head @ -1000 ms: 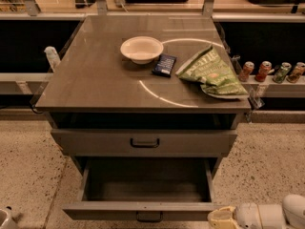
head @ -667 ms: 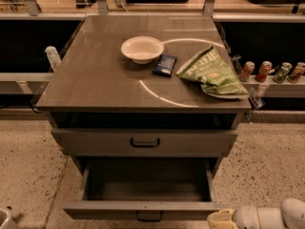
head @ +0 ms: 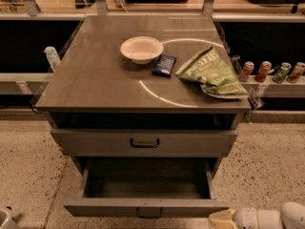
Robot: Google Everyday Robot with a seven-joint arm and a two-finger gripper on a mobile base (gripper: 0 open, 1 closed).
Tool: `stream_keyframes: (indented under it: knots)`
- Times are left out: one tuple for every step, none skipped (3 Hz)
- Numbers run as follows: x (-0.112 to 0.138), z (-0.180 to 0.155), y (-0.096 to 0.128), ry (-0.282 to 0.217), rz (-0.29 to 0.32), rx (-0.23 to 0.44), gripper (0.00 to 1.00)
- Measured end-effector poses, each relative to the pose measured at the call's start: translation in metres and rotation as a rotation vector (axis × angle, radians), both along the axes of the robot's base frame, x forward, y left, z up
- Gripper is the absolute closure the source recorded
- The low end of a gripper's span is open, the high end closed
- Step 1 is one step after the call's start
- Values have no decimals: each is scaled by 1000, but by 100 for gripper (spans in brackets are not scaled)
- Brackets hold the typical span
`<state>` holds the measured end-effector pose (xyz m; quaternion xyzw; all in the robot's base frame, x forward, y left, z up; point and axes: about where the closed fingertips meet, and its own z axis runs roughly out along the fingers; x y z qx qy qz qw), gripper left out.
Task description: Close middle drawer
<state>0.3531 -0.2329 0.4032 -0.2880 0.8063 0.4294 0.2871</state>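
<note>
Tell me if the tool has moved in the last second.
Yes, slightly. Against the open middle drawer front, the tool has sunk a little lower in view, staying by the front's right end.

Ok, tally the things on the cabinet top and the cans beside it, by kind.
Bowl: 1
Dark snack packet: 1
Green chip bag: 1
Cans: 4
Total: 7
Gripper: low right, by the open middle drawer.
</note>
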Motion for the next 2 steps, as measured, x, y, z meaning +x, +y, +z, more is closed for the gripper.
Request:
stream_keyframes:
  knots:
    - [11,4,-3,-44,-8,-34,100]
    - [42,24,-3,-163,-15,-89,100]
